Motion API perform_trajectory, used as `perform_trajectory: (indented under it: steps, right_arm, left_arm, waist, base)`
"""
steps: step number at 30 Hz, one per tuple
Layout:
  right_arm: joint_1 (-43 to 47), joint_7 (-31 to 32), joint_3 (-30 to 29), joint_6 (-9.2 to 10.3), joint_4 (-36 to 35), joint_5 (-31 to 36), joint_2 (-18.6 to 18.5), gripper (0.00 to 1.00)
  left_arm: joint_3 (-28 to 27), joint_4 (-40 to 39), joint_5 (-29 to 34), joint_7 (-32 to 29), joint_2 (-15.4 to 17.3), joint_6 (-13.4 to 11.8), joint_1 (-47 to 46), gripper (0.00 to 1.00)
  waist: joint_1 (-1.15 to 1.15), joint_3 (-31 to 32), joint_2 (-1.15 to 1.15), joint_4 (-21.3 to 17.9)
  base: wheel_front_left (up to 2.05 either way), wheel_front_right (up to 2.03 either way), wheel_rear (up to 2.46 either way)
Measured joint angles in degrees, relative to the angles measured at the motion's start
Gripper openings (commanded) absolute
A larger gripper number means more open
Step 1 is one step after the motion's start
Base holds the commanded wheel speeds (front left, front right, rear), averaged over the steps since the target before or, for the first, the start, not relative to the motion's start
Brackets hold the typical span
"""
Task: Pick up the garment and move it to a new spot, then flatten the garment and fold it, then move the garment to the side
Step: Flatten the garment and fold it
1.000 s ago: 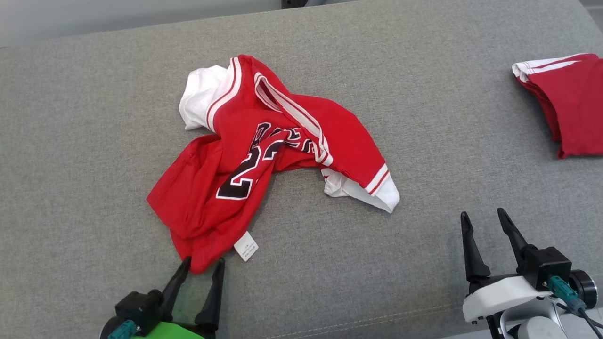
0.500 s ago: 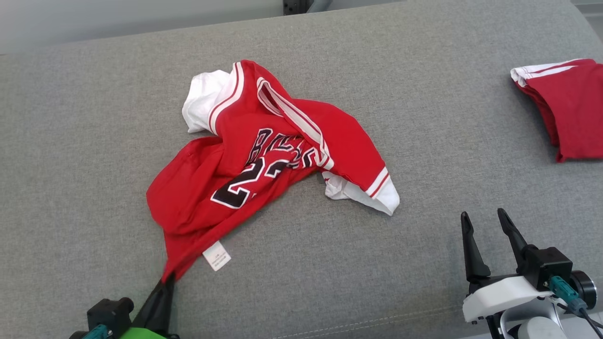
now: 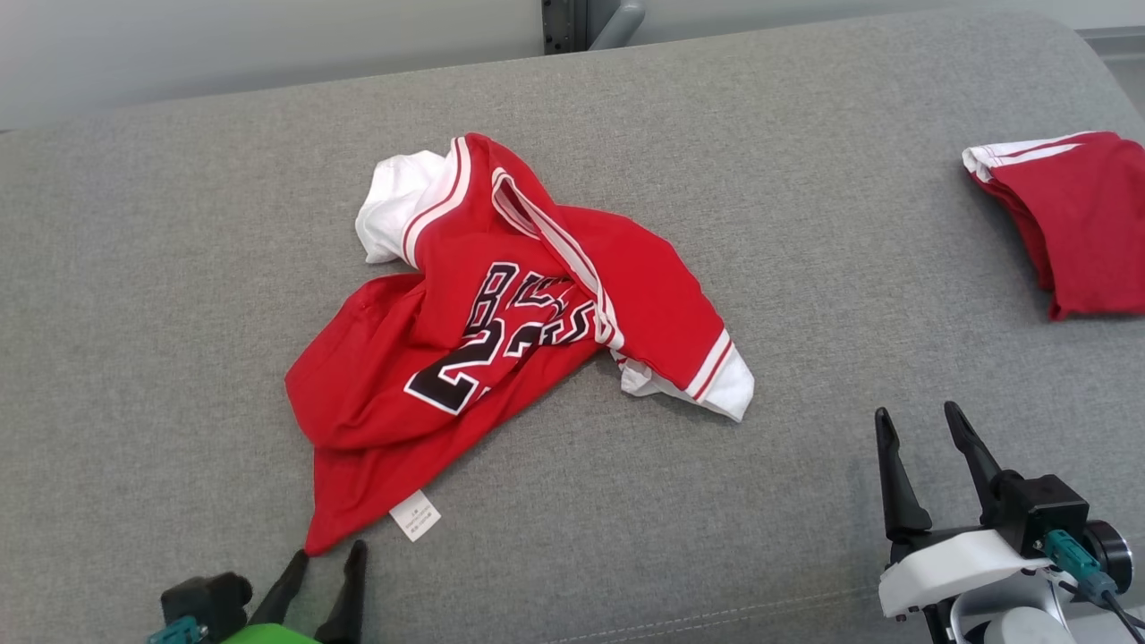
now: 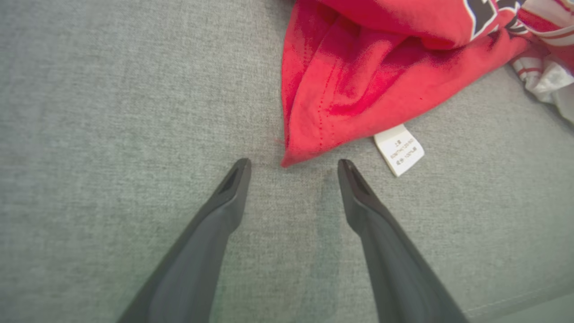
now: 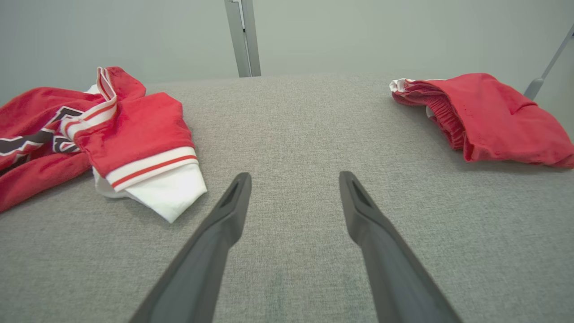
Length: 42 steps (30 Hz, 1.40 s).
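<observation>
Head view: my left gripper (image 3: 329, 551) is spread and empty, just short of the jersey (image 3: 501, 331), whose hem corner points at it. My right gripper (image 3: 919, 411) is spread over bare grey cushion (image 3: 805, 268). The jersey's long axis runs away rightward, mid-cushion; another red garment (image 3: 1073, 224) lies at the right edge.

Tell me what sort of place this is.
Probably a robot test room rather than a home. A grey padded surface stands before a bare pale wall with a metal post. A crumpled jersey and a second red garment are laid out on it.
</observation>
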State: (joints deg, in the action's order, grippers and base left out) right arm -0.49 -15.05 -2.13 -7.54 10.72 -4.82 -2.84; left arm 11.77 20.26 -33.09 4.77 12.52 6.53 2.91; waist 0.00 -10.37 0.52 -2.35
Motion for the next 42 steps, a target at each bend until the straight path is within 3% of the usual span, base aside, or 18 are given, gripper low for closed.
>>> perform_trajectory:
  steps: [6,11,21,30,31,33,34,36,38,42]
  right_arm:
    - [-0.16,0.0,0.77,0.0,-0.1,-0.99,-0.02,1.0]
    - [-1.27,0.0,1.74,0.0,-0.03,-2.48,0.02,1.0]
    - [-2.2,0.0,2.35,0.0,0.51,-4.72,-0.01,1.0]
    - [-2.33,0.0,2.66,0.0,0.81,-5.45,-0.04,1.0]
    - [-2.37,0.0,2.64,0.01,0.82,-5.47,-0.03,1.0]
    - [-2.52,0.0,2.6,0.0,0.85,-5.55,-0.03,1.0]
    - [-2.56,0.0,2.58,0.0,0.86,-5.57,-0.04,1.0]
    - [-2.74,0.0,2.58,0.0,0.9,-5.59,-0.02,1.0]
    - [-2.81,0.0,2.61,0.0,0.91,-5.6,-0.03,1.0]
    - [-2.79,0.0,2.55,0.0,1.07,-5.69,-0.03,1.0]
  left_arm:
    - [4.09,-19.73,-3.92,-10.37,-0.48,0.1,0.62,1.0]
    - [7.03,-24.42,-6.23,-16.02,-2.63,-0.24,-3.42,1.0]
    - [9.05,-14.17,-8.37,-20.11,-8.06,-4.0,-15.16,1.0]
    - [10.5,-3.41,-11.26,-19.19,-9.38,-5.44,-22.72,1.0]
    - [10.69,-2.59,-11.59,-18.97,-9.43,-5.45,-23.27,0.97]
    - [11.24,-0.82,-11.71,-18.5,-9.49,-5.57,-24.4,0.78]
    - [11.45,0.02,-11.71,-18.08,-9.51,-5.59,-24.96,0.61]
    - [11.69,1.51,-11.92,-16.92,-9.55,-5.55,-25.9,0.36]
    - [12.23,2.86,-12.58,-16.18,-9.54,-5.16,-26.68,0.0]
    - [13.73,4.63,-13.0,-15.3,-9.67,-3.94,-27.5,0.0]
  waist:
    - [0.0,-0.38,0.0,-0.97]
    - [0.0,-1.05,0.0,-3.23]
    - [0.0,-2.48,0.0,-9.05]
    - [0.0,-3.33,0.0,-13.19]
    - [0.0,-3.39,0.0,-13.43]
    - [0.0,-3.52,0.0,-13.73]
    - [0.0,-3.6,0.0,-13.8]
    - [0.0,-3.65,0.0,-13.91]
    - [0.0,-3.6,0.0,-13.99]
    - [0.0,-3.29,0.0,-13.95]
  base:
    - [0.0,0.0,0.0]
    - [0.0,0.0,0.0]
    - [0.0,0.0,0.0]
    - [0.0,0.0,0.0]
    - [0.0,0.0,0.0]
    - [0.0,0.0,0.0]
    - [0.0,0.0,0.0]
    - [0.0,0.0,0.0]
    - [0.0,0.0,0.0]
    - [0.0,0.0,0.0]
